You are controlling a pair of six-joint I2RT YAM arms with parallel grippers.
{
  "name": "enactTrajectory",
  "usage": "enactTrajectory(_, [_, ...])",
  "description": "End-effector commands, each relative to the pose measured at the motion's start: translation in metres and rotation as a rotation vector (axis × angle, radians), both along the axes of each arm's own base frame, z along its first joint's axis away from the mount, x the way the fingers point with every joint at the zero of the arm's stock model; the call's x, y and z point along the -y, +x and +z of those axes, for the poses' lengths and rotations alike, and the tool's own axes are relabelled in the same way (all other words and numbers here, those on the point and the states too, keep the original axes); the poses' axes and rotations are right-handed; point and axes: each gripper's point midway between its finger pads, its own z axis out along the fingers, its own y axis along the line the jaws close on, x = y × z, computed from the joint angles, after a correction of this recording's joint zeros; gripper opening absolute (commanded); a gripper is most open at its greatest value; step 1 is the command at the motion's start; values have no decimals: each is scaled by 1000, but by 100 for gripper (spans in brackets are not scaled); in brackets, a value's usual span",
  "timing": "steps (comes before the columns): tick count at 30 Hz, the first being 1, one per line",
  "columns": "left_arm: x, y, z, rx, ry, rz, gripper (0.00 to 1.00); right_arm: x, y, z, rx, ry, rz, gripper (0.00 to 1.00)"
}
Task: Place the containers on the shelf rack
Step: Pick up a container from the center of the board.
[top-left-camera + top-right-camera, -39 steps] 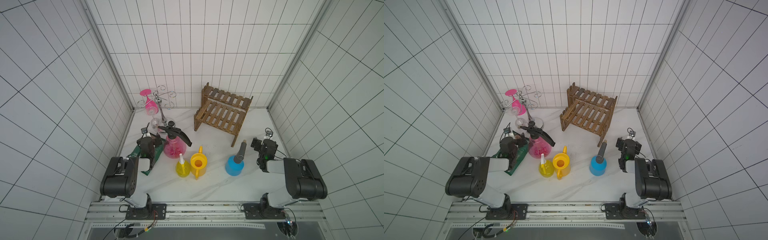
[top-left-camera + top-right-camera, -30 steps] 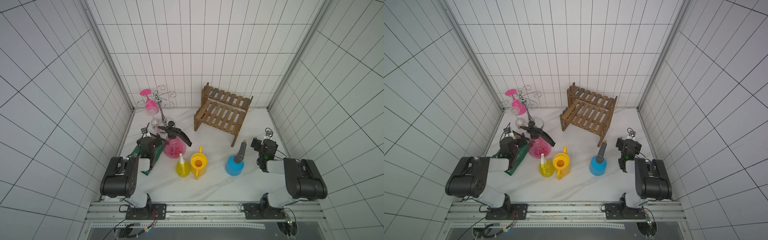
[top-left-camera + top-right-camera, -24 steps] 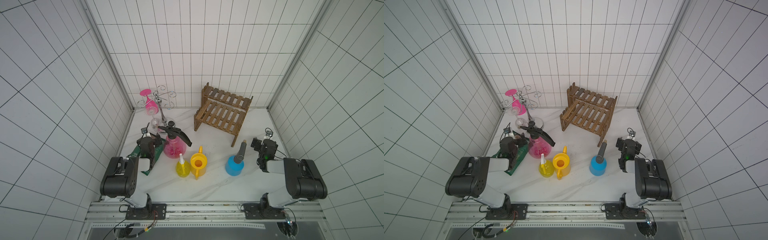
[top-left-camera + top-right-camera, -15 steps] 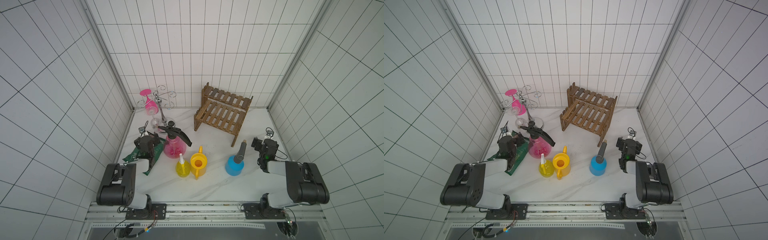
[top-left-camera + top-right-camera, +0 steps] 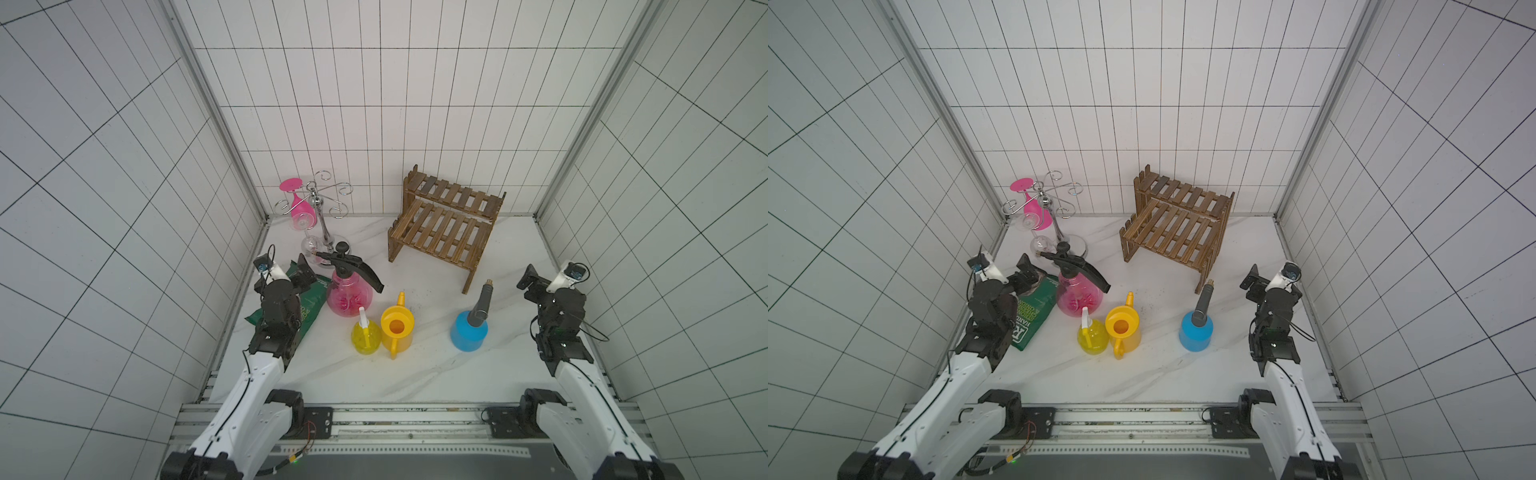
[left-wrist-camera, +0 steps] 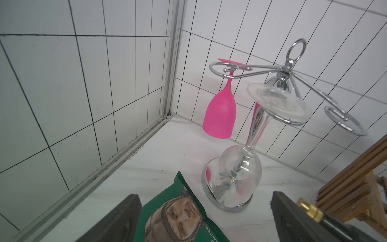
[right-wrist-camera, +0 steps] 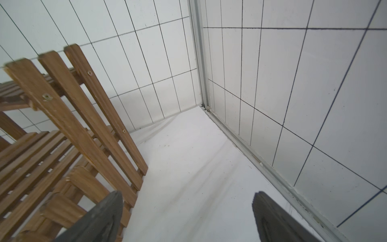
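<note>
The left gripper (image 5: 305, 272), jaws wide open and empty, hangs over a green bag (image 5: 309, 313) at the left edge of the bench (image 5: 374, 374). The right gripper (image 5: 532, 282), equally open and empty, is near the right edge. The pink sprayer (image 5: 349, 295), small yellow bottle (image 5: 365, 337), watering can (image 5: 397, 328) and blue bottle (image 5: 468, 332) stand mid-bench, off the rack (image 5: 446, 226) by the back edge.

Bright even light, soft shadows, wide-angle bending, blurred wrist-view edges.
</note>
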Motion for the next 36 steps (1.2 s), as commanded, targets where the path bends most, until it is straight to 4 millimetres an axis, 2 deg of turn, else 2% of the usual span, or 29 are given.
enactTrajectory(1, [12,-17,-3,15,-177,-59,98,-21,-18,-12,-45,144,100,99])
enactTrajectory(6, [63,-30,27,121,-358,-348,98,-46,-44,1,-2,233,239,99])
enactTrajectory(11, [116,-42,47,75,-436,-629,98,-67,-64,18,32,247,368,99])
enactTrajectory(16, [182,-58,60,-3,-399,-891,98,-92,-77,36,68,252,529,99])
enactTrajectory(22, [257,-93,58,-108,-293,-1152,98,-120,-87,44,41,263,705,99])
enactTrajectory(25, [276,-106,59,-112,-244,-1217,98,-127,-89,45,24,273,755,99])
enactTrajectory(28, [286,-113,57,-96,-218,-1256,98,-134,-88,44,7,304,798,99])
enactTrajectory(33, [288,-106,39,-100,-220,-1232,98,-148,-88,48,-38,368,886,99])
enactTrajectory(36, [289,-104,25,-122,-246,-1222,98,-155,-87,41,-158,384,898,100])
